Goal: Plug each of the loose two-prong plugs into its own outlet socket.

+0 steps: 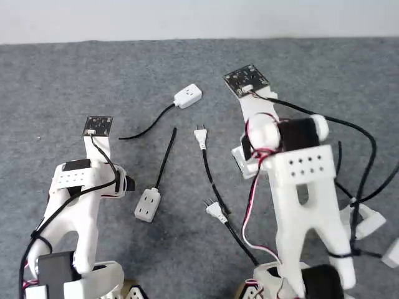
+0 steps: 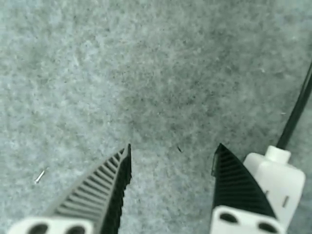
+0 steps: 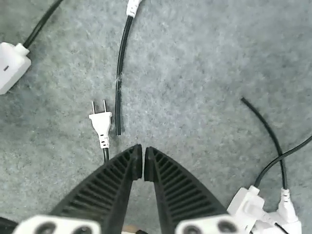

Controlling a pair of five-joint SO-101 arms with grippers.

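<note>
On the worktop (image 1: pixel 62 75): your far plug (image 1: pixel 200 135) and near plug (image 1: pixel 216 210) lie loose between the arms, the near one at 6 o'clock of the far one.
Far socket (image 1: pixel 187 96): at 11 o'clock of the far plug, apart from it.
Near socket (image 1: pixel 148 205): at 9 o'clock of the near plug.
Left hand (image 2: pixel 173 148): spread, empty, one finger just beside the near socket.
Right hand (image 3: pixel 144 148): pressed together, empty, near the near plug.

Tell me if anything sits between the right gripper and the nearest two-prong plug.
Nothing visible does. Bare carpet separates the right gripper from the plug; a loose black cable lies beside the plug, not between.
</note>
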